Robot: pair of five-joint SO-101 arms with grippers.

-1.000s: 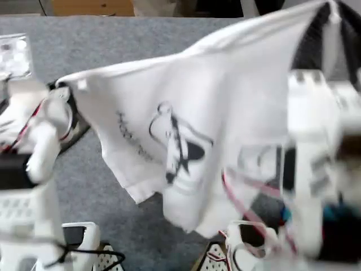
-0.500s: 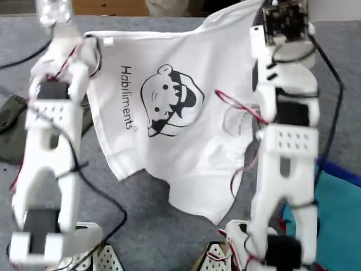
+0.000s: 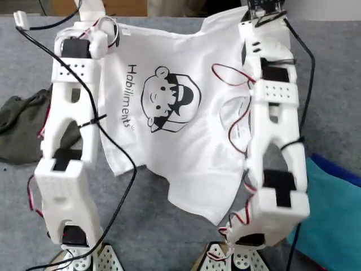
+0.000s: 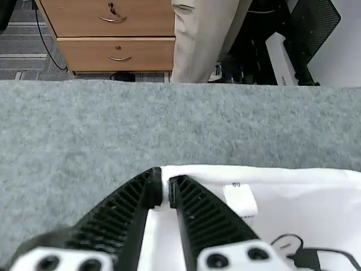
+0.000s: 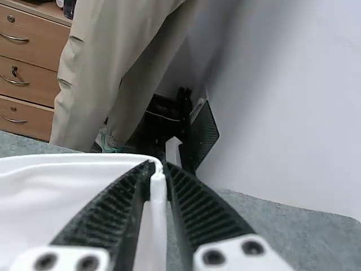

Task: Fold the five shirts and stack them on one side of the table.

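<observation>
At the far edge of the grey felt-covered table (image 4: pixel 169 124), my left gripper (image 4: pixel 164 189) is pinched on the rim of a white T-shirt printed with a black cartoon face (image 3: pixel 169 107). Its ribbed black fingers (image 4: pixel 194 206) are pressed together on the cloth, just beside the shirt's small sewn-in label (image 4: pixel 239 199). My right gripper (image 5: pixel 157 169) is likewise clamped on a thin fold of the same white T-shirt (image 5: pixel 51 186), the fabric standing up between its jaws.

From above, the two white arms run side by side, the left arm (image 3: pixel 70 118) along one flank of the shirt and the right arm (image 3: pixel 273 118) lying over the other. The shirt is held taut along its far edge between them, print upward, and spreads back towards the arm bases. A crumpled dark olive garment (image 3: pixel 22 127) lies on the table outside the left arm. A flat piece of teal fabric (image 3: pixel 333 214) lies outside the right arm, near the table's corner. Beyond the table stands a wooden drawer cabinet (image 4: pixel 113 28).
</observation>
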